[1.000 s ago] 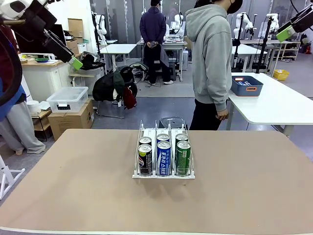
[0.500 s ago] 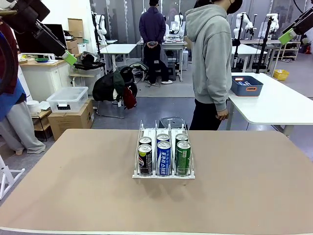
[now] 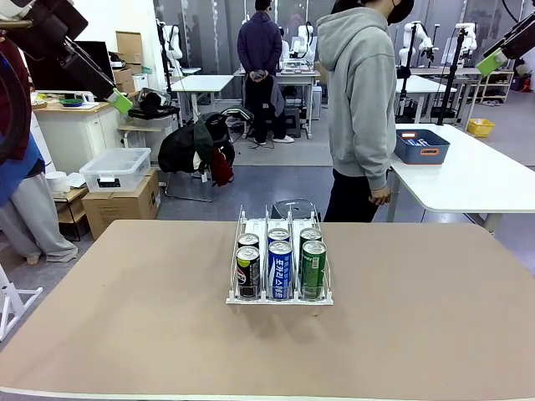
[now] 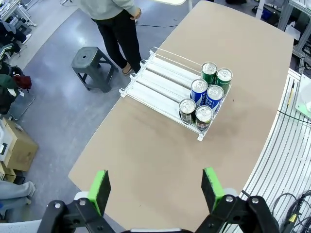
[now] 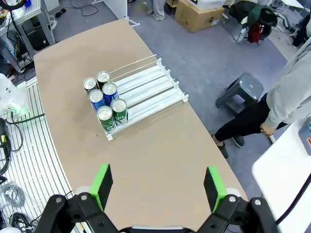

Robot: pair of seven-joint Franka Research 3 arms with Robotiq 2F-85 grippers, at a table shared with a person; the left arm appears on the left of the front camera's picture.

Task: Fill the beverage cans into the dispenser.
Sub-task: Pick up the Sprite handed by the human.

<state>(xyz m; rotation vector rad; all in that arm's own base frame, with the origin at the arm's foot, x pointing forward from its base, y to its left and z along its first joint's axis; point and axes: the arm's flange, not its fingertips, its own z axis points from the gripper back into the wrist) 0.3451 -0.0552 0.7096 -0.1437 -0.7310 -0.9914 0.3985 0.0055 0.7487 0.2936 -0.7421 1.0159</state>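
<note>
The dispenser (image 3: 280,300) sits in the middle of the brown table (image 3: 125,326). Several beverage cans (image 3: 280,269) stand at its front lip, two deep in each lane: black left, blue middle, green right. My left gripper (image 3: 119,100) hangs high at the upper left and my right gripper (image 3: 491,60) high at the upper right, both far from the cans. From above, the left wrist view has the left gripper (image 4: 155,189) open and empty over the table, with the dispenser (image 4: 158,85) and cans (image 4: 206,92) below. The right gripper (image 5: 158,187) is likewise open above the dispenser (image 5: 146,87) and cans (image 5: 104,99).
A person in a grey hoodie (image 3: 361,100) stands at the far side of the table, hands down. A grey stool (image 4: 95,68) stands on the floor behind the dispenser. A blue bin (image 3: 421,146) rests on a white side table (image 3: 468,180) at the right.
Both grippers have risen a little and drawn outward toward the picture's corners, then held still. The cans and the person have not moved.
</note>
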